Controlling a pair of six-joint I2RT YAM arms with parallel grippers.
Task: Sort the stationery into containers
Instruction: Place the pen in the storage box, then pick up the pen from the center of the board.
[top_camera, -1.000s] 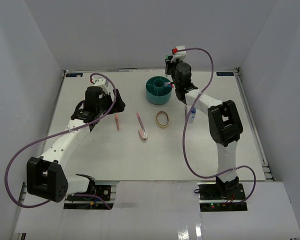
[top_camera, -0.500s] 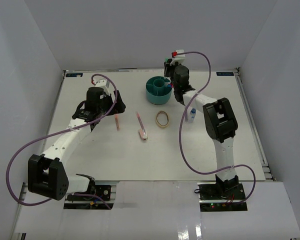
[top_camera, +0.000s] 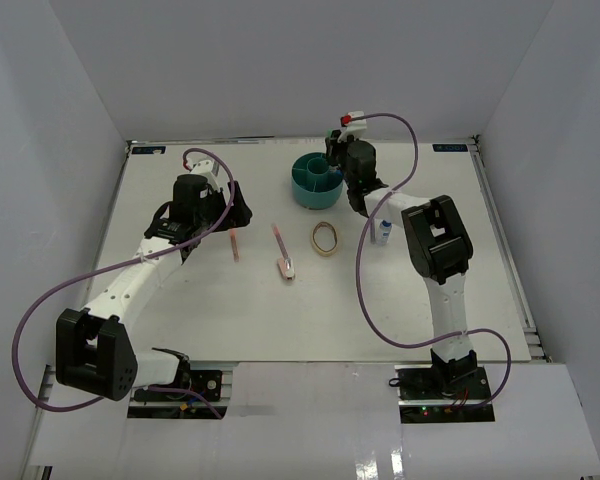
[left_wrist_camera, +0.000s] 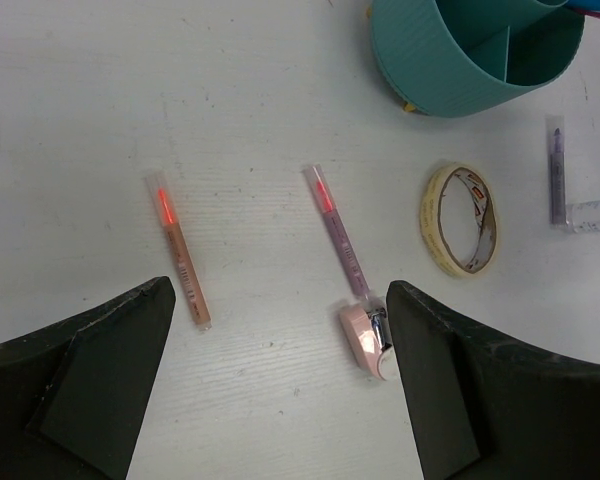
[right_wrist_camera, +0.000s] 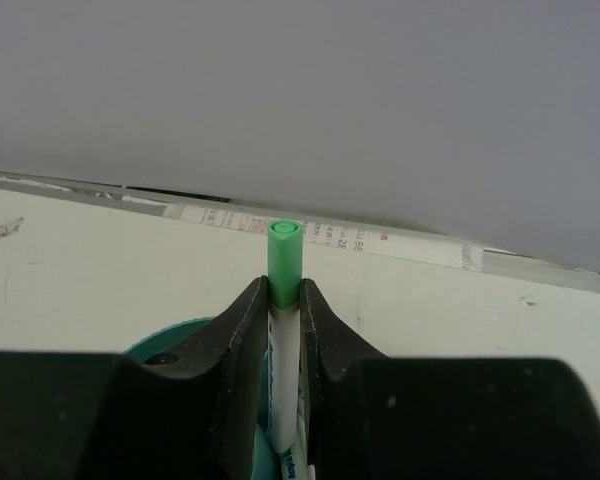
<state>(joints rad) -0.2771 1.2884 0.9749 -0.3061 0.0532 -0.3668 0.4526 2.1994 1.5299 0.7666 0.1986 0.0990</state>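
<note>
Right wrist view: right gripper (right_wrist_camera: 283, 300) fingers clamped on upright white pen with green cap (right_wrist_camera: 283, 250), over round teal plastic organizer (left_wrist_camera: 450, 70) — grip hidden in top view. Left wrist view: left gripper (left_wrist_camera: 280, 290) fingers wide apart, holding nothing, above white table (left_wrist_camera: 80, 100). Lying there: orange pen (left_wrist_camera: 183, 262), pink pen (left_wrist_camera: 340, 240) just beside small pink eraser (left_wrist_camera: 365, 340), tan masking tape roll (left_wrist_camera: 460, 220) near organizer. Top view, and partly left wrist view — tiny blue-capped clear bottle (top_camera: 384, 229), right of roll.
</note>
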